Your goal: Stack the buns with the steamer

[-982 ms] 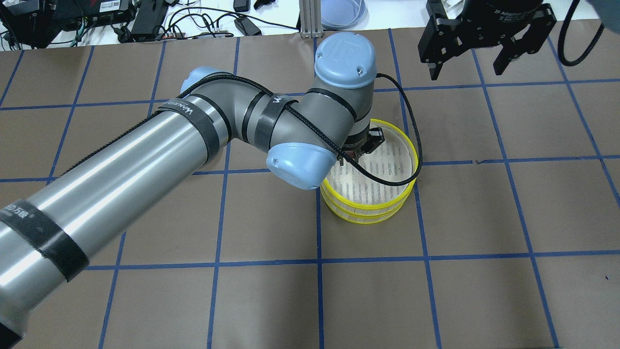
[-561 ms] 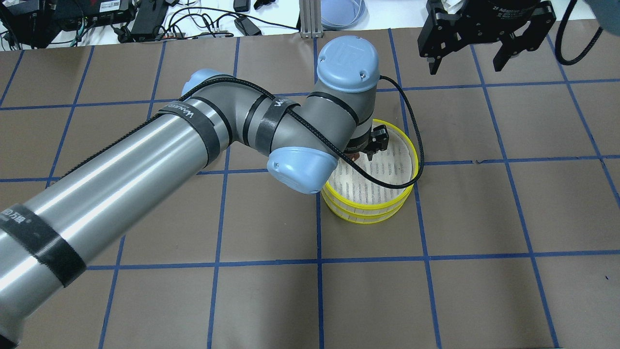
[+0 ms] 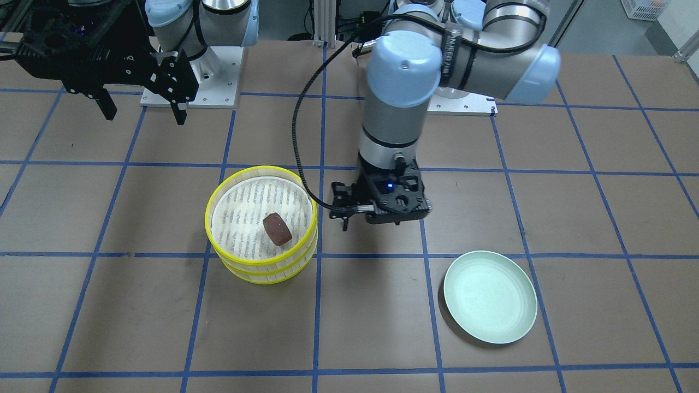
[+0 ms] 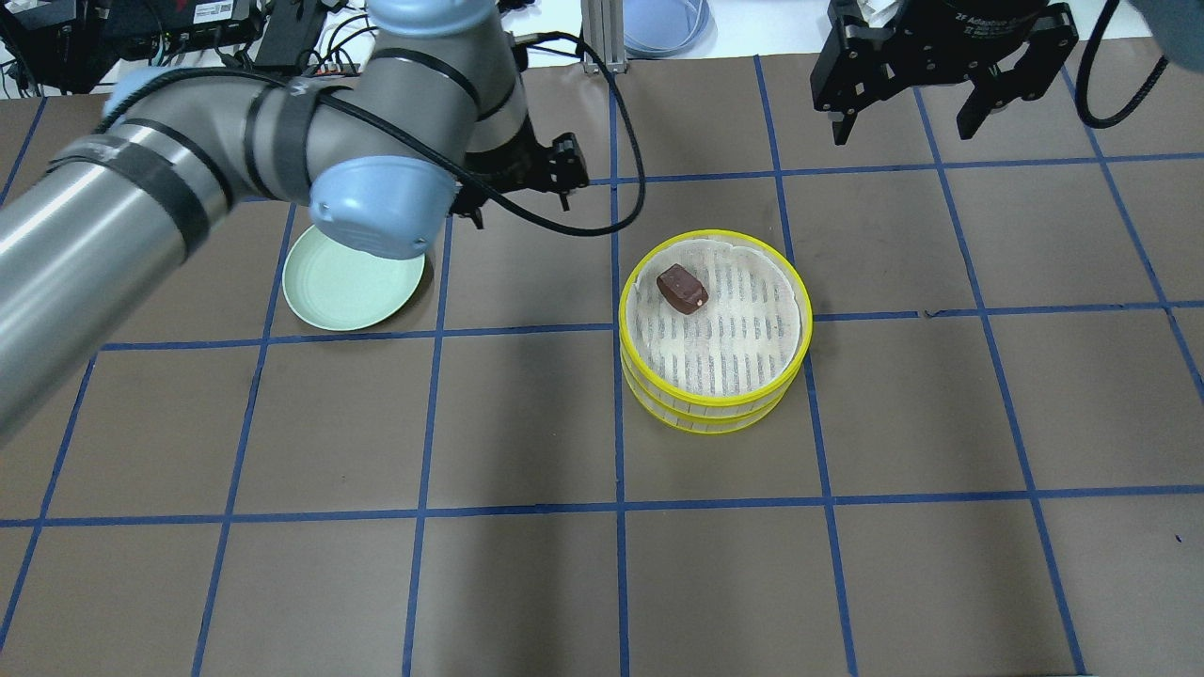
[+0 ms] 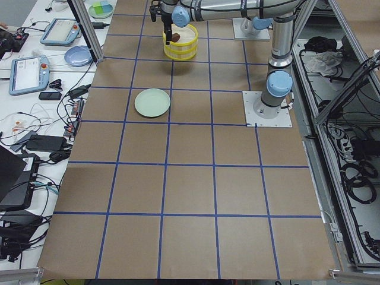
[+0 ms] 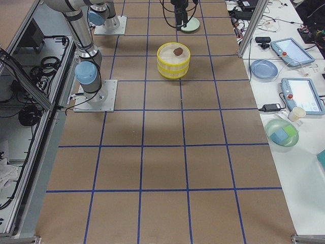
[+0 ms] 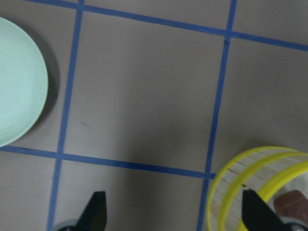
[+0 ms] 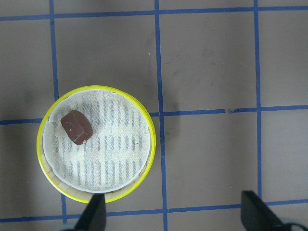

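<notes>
The yellow two-tier steamer (image 4: 715, 400) stands at mid table. The dark reddish-brown bun (image 4: 683, 289) lies on its white liner, near the rim; it also shows in the front view (image 3: 277, 229) and the right wrist view (image 8: 76, 127). The cream-white bun is not in view. My left gripper (image 4: 522, 183) is open and empty, hovering over bare table between the steamer and the pale green plate (image 4: 353, 287). Its fingers (image 7: 96, 211) stand wide apart. My right gripper (image 4: 941, 89) is open and empty, high above the table beyond the steamer.
The pale green plate (image 3: 490, 296) is empty. Cables, boxes and a blue dish (image 4: 663, 23) lie past the table's far edge. The table is brown with blue tape lines (image 4: 616, 508).
My left arm has swung away from over the steamer to the left, toward the plate. The brown bun now lies uncovered in the steamer. The right gripper has hardly moved.
</notes>
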Controlling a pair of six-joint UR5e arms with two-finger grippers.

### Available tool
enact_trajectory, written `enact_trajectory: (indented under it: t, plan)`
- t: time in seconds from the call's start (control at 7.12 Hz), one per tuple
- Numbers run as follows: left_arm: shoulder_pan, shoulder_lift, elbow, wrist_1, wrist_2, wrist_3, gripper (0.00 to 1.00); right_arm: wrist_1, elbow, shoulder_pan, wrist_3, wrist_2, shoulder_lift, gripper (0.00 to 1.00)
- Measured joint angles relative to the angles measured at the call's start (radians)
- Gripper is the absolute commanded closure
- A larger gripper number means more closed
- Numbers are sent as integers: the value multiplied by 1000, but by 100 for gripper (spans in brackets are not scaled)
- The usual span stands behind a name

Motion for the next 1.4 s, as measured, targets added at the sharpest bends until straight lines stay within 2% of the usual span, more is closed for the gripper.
enact_trajectory:
  t: [0.28,0.56,0.84,1.4]
  plan:
    - [142,74,40,-139,-2,164,0,0,0,0,-1,0,0,0]
    - [187,138,95,-295,0,207,0,0,1,0,-1,0,1,0]
    - [199,162,110,-343,3,213,0,0,1,0,-1,0,1,0]
    - [214,159,98,-350,4,225,0,1,1,0,-1,-6,0,0]
